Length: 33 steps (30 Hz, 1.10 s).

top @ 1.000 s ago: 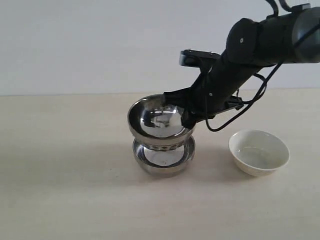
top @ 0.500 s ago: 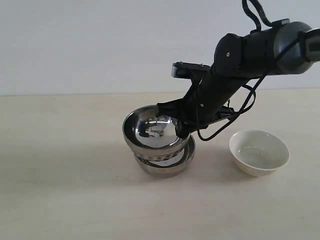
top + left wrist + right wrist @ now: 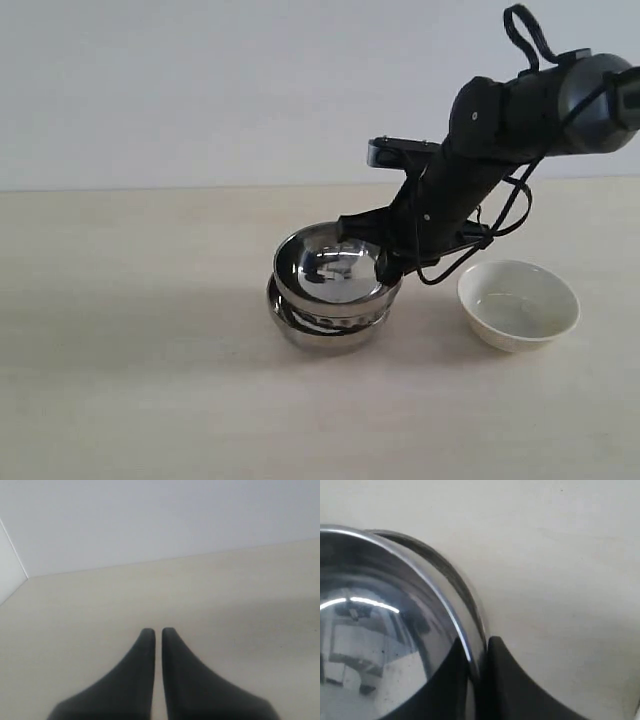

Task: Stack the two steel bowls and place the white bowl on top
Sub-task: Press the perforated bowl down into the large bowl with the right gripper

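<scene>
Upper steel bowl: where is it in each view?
Exterior: centre, upper steel bowl sitting in the lower steel bowl.
Left wrist: not in it.
Right wrist: large and close, rim pinched by the right gripper.
Shared landmark: lower steel bowl rim.

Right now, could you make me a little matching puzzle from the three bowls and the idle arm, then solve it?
1 upper steel bowl
2 lower steel bowl
3 white bowl
4 left arm's jaws

A closed, holding nothing
B standing alone on the table
C rim pinched by right arm's jaws
D underneath, on the table

Pairs: 1-C, 2-D, 3-B, 4-A
</scene>
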Available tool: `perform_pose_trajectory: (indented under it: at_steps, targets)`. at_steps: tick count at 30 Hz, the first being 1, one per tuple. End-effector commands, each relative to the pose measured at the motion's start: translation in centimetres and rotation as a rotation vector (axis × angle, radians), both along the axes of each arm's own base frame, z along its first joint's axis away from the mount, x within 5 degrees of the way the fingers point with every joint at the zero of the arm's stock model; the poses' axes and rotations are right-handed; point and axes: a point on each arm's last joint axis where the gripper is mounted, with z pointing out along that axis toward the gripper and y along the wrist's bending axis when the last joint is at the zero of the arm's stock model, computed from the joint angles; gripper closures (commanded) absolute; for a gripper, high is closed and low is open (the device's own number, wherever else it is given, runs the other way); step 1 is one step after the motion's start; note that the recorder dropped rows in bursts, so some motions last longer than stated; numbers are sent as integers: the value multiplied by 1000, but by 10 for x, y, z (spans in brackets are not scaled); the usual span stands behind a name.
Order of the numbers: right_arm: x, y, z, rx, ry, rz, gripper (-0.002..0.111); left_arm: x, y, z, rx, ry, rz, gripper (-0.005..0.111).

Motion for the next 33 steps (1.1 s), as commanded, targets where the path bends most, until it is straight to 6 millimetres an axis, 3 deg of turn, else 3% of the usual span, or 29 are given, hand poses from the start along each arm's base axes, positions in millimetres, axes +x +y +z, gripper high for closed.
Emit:
perform_pose_trajectory:
  at_steps: [1, 14, 27, 33]
  targets:
    - [4, 0, -14, 9, 13, -11, 108, 0, 0, 0, -16, -9, 3, 103]
    - [4, 13, -18, 89, 5, 10, 108, 0, 0, 0, -16, -9, 3, 103]
    - [-6, 11, 24, 122, -50, 27, 108, 0, 0, 0, -16, -9, 3, 103]
    - [-6, 12, 24, 125, -48, 28, 108, 0, 0, 0, -16, -9, 3, 103]
